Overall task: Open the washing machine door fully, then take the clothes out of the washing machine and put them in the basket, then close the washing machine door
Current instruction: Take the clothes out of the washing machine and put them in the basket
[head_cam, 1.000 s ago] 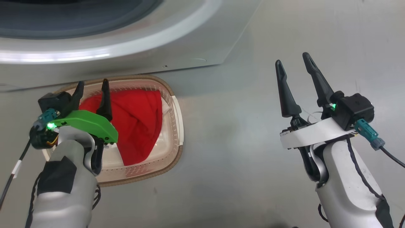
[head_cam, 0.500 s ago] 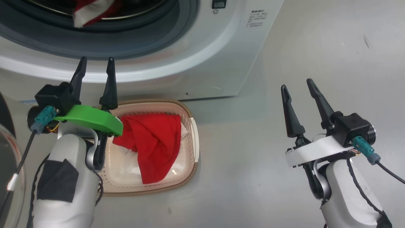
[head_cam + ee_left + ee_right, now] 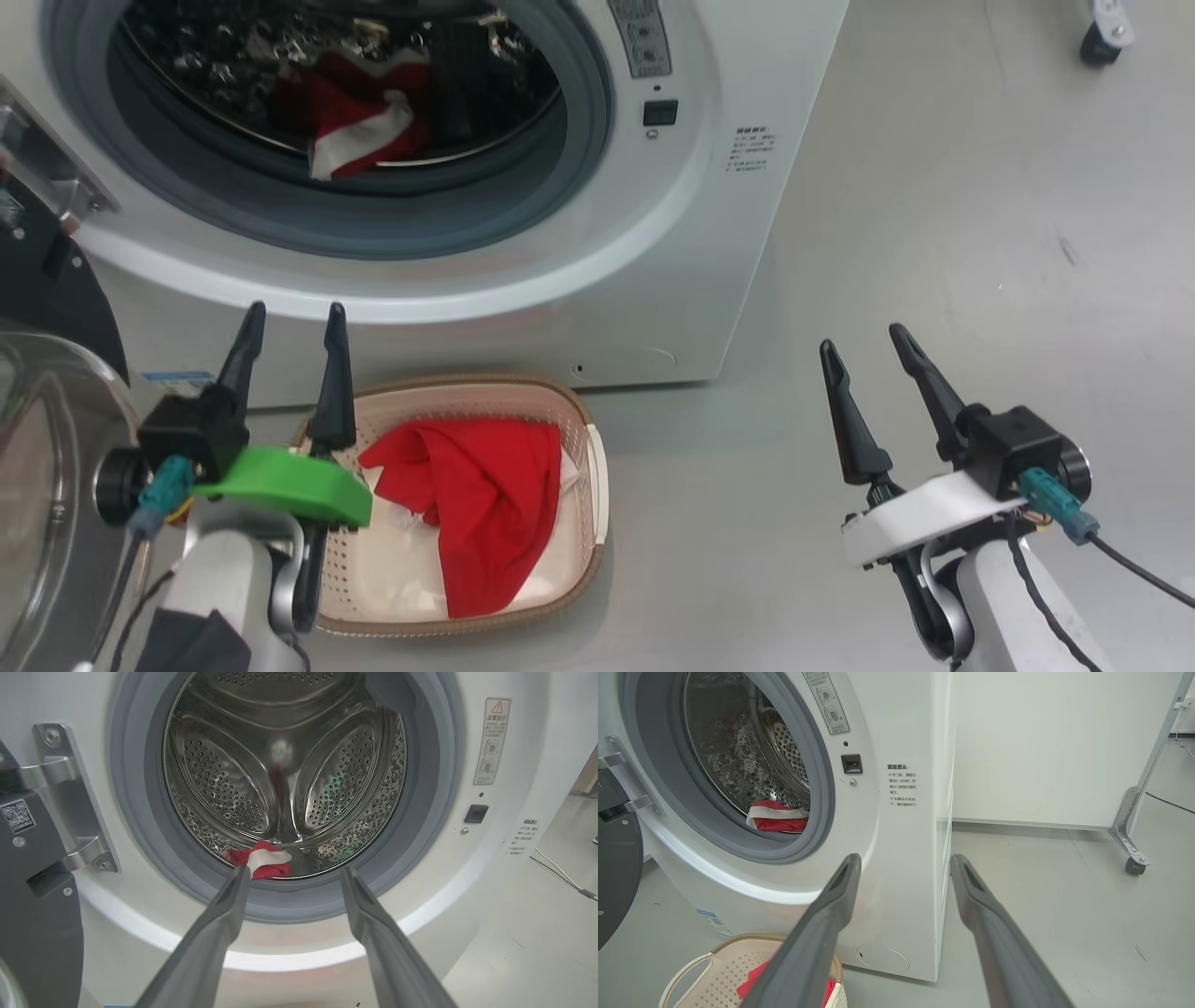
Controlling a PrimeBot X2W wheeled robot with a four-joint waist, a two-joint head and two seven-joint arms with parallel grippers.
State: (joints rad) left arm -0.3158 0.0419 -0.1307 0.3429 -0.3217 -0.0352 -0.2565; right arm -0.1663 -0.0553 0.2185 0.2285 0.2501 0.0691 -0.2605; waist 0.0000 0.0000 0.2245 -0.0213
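The white washing machine (image 3: 653,233) stands open, its door (image 3: 37,485) swung out to the left with the glass bowl facing me. One of the red clothes (image 3: 485,504) lies in the cream basket (image 3: 588,523) on the floor before the machine. A second red and white piece (image 3: 261,861) rests at the front of the steel drum. My left gripper (image 3: 294,310) hangs open and empty over the basket's left rim, pointing at the drum opening (image 3: 294,871). Out to the right over bare floor, my right gripper (image 3: 862,338) is open and empty too.
The door's metal hinge bracket (image 3: 70,798) juts from the machine's left front. A metal frame leg on a caster (image 3: 1129,844) stands to the right near a white wall. A thin cable (image 3: 560,875) lies on the grey floor to the right.
The head view has tilted up, so the drum and the piece in it now show. My left gripper has risen over the basket's left rim. Both grippers stay open.
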